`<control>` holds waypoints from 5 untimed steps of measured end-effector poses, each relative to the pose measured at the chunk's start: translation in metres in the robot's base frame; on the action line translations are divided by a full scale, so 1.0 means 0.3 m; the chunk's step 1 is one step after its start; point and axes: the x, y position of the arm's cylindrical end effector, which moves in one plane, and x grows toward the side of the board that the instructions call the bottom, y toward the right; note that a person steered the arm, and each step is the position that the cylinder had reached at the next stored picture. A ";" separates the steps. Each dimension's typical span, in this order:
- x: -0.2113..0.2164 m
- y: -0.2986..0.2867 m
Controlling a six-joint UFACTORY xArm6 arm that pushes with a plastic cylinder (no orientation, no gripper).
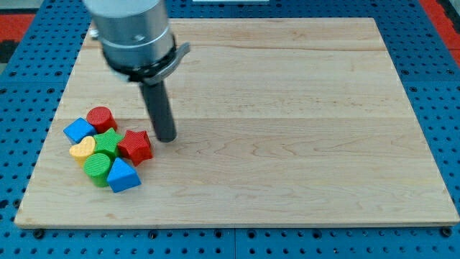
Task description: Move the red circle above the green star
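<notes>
The red circle (101,118) sits at the view's left of the wooden board (287,108), just up-left of the green star (108,141) and touching it. My tip (165,137) rests on the board just right of the red star (135,145), a short way right of the green star and lower right of the red circle. The rod rises up to the grey arm body at the view's top left.
The cluster also holds a blue block (79,130), a yellow heart (83,149), a green circle (98,167) and a blue triangle (123,175), all packed around the green star. A blue pegboard surrounds the board.
</notes>
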 end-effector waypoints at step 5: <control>-0.135 -0.680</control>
